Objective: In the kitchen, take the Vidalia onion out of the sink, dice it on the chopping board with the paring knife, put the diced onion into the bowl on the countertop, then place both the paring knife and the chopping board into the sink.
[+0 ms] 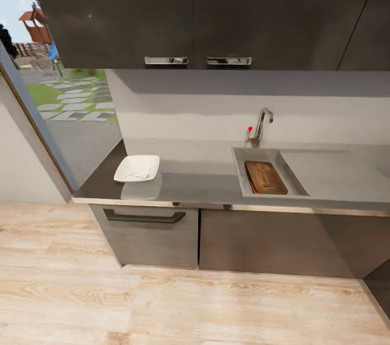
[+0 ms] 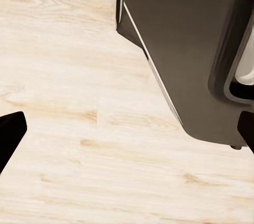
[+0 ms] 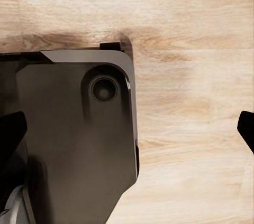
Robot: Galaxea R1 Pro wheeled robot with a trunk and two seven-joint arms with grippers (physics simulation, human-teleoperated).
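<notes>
Countertop [image 1: 206, 185]: grey, faintly reflective; cabinets [image 1: 162, 231] below dark grey, upper cabinets [image 1: 206, 9] near-black with chrome handles. Sink [image 1: 241, 171]: steel grey, holds dark brown wood-grain chopping board [image 1: 265, 177]; tap [image 1: 261, 125] chrome with red-tipped lever; bowl [image 1: 137, 168] white. Floor [image 1: 162, 307]: pale blond wood-grain planks; robot base [image 3: 74, 145] glossy dark grey; fingertips [image 2: 9, 131] black

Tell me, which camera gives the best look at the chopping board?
The head view: the chopping board lies in the sink, seen whole from above. The two wrist views look down at wooden floor and dark parts of the robot, so they add nothing about the board.
</notes>
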